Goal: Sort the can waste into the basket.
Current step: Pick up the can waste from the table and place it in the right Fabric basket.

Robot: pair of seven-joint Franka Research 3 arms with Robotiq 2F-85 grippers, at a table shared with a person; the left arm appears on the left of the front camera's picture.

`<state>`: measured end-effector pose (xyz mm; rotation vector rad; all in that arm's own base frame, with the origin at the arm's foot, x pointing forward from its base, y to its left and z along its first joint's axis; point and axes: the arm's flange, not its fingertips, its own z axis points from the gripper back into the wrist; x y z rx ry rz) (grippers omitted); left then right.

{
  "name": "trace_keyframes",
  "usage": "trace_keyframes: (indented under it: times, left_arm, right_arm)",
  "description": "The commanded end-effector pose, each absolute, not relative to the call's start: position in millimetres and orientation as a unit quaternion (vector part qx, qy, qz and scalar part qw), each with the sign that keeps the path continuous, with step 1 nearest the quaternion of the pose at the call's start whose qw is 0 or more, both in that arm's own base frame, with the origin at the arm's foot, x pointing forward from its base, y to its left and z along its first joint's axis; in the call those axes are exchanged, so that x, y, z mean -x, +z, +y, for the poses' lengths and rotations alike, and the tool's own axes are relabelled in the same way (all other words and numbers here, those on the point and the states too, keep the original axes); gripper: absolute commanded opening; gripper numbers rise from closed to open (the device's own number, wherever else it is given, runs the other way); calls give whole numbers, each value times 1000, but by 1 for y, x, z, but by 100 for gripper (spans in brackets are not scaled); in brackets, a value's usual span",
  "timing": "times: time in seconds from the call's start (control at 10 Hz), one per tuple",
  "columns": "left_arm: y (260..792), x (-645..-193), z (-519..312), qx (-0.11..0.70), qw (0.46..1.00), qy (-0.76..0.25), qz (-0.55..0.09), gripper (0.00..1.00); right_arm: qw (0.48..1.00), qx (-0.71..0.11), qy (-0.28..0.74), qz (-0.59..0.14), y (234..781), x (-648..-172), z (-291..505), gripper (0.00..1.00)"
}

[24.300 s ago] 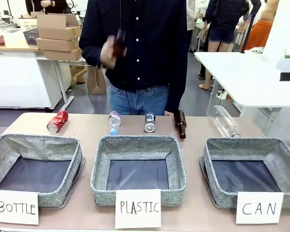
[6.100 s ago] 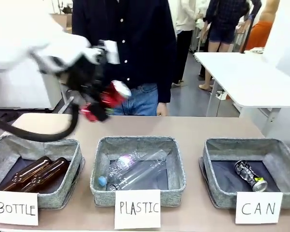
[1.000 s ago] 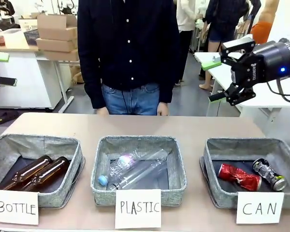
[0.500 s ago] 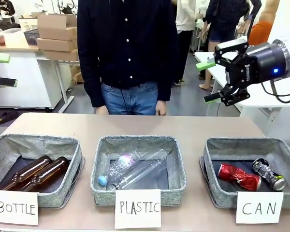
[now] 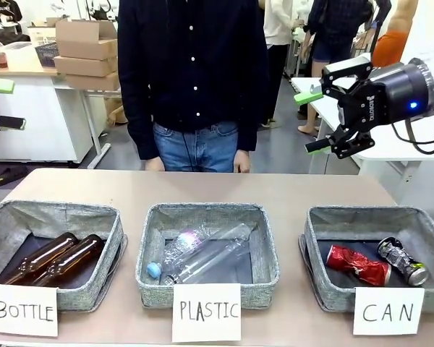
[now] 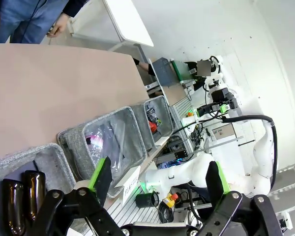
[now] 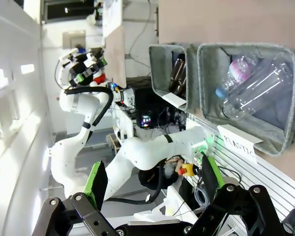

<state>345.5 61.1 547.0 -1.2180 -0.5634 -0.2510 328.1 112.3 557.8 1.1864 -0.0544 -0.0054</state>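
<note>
- The right gripper hangs high above the worktop's right side, fingers spread apart and holding nothing.
- The left gripper is likewise spread wide and empty in its wrist view.
- Below the right gripper, the basket with the CAN card holds both cans: the red can lies crushed beside the black and silver can.
- A person stands at the far edge.
</note>
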Motion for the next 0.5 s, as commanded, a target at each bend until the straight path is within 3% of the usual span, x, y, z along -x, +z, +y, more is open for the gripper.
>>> trace_keyframes:
  times: [0.0,0.4]
  left_arm:
    - [548,-343,59,573,768,-111,-262,100]
    - [548,-343,59,573,768,-111,-262,100]
  right_arm:
    - [825,-564,-1,-36,558,-331,113,100]
    - [825,-564,-1,-36,558,-331,113,100]
